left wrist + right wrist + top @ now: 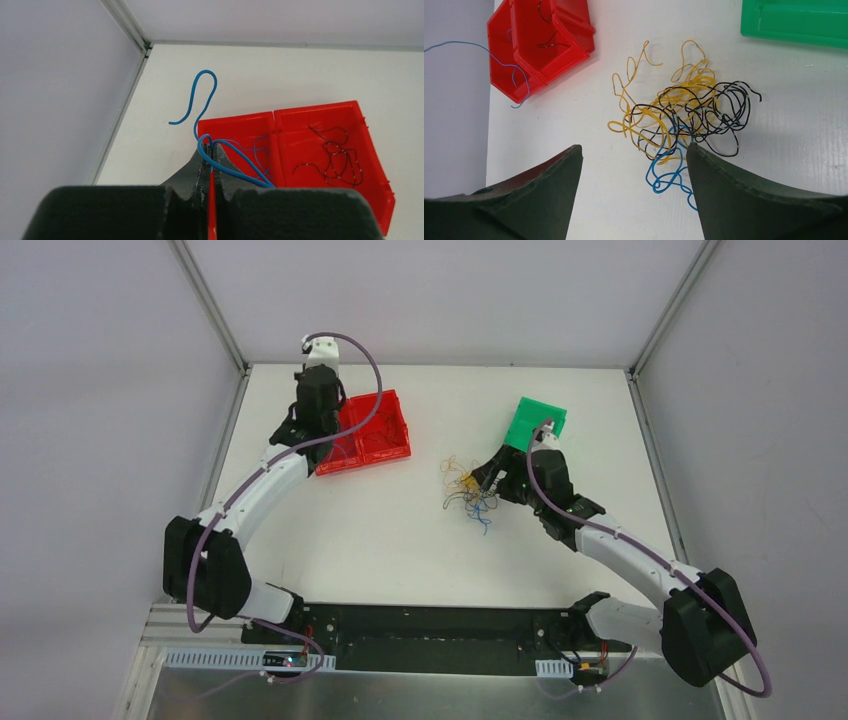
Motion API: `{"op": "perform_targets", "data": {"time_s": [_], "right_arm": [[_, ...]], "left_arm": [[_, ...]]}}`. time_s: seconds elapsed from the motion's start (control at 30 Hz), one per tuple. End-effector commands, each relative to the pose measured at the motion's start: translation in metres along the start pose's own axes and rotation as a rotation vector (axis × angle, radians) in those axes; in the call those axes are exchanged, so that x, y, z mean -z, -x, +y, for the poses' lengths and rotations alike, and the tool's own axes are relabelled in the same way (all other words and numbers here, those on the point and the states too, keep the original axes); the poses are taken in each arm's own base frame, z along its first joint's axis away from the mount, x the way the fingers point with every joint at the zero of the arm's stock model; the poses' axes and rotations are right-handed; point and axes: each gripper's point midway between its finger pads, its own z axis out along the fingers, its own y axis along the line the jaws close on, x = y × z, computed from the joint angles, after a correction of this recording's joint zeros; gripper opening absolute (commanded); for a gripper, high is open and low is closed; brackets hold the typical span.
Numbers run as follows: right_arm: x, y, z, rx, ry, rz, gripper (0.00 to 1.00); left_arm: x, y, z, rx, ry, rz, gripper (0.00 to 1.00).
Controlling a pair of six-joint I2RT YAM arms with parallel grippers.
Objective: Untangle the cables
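The tangle of thin yellow, black and blue cables [468, 492] lies mid-table; in the right wrist view it [684, 110] sits just ahead of the fingers. My right gripper [488, 480] is open and empty over its near edge [634, 147], with the right finger [724, 185] above blue loops. My left gripper [322, 418] is shut on one blue cable [205, 100] above the left compartment of the red bin [315, 107]. The cable's free end curls upward.
The red two-compartment bin [385, 445] holds blue wires [260, 150] on the left and black wires [335, 155] on the right. A green bin [535, 420] stands behind the right gripper. Walls enclose the table's back and sides.
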Motion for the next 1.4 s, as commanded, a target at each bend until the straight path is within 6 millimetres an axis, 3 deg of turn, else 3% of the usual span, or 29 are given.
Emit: {"op": "perform_targets", "data": {"time_s": [0.0, 0.13, 0.23, 0.4, 0.9, 0.93, 1.03, 1.2, 1.37], "right_arm": [[0.006, 0.013, 0.013, -0.015, 0.054, -0.059, 0.8], [0.006, 0.013, 0.014, -0.019, 0.057, -0.057, 0.8], [0.006, 0.014, 0.014, -0.019, 0.058, -0.059, 0.8], [0.009, 0.014, 0.012, -0.019, 0.056, -0.068, 0.8], [0.018, 0.02, 0.012, -0.023, 0.062, -0.106, 0.81], [0.018, 0.021, 0.012, -0.022, 0.062, -0.109, 0.81], [0.019, 0.022, 0.012, -0.022, 0.061, -0.115, 0.81], [0.019, 0.022, 0.012, -0.022, 0.061, -0.113, 0.81], [0.019, 0.023, 0.012, -0.02, 0.063, -0.117, 0.81]], "left_arm": [[-0.015, -0.018, -0.009, 0.05, -0.018, 0.019, 0.0], [-0.033, -0.059, -0.028, -0.004, -0.093, 0.194, 0.0], [-0.036, -0.097, -0.042, -0.018, -0.118, 0.358, 0.0], [-0.038, -0.125, -0.054, 0.066, -0.114, 0.443, 0.0], [-0.048, -0.214, -0.07, 0.078, -0.104, 0.678, 0.0], [-0.048, -0.215, -0.07, 0.094, -0.106, 0.694, 0.02], [-0.047, -0.204, -0.066, 0.167, -0.111, 0.712, 0.19], [-0.042, -0.166, -0.045, 0.28, -0.081, 0.639, 0.24], [-0.033, -0.128, -0.035, 0.294, -0.117, 0.589, 0.37]]}}
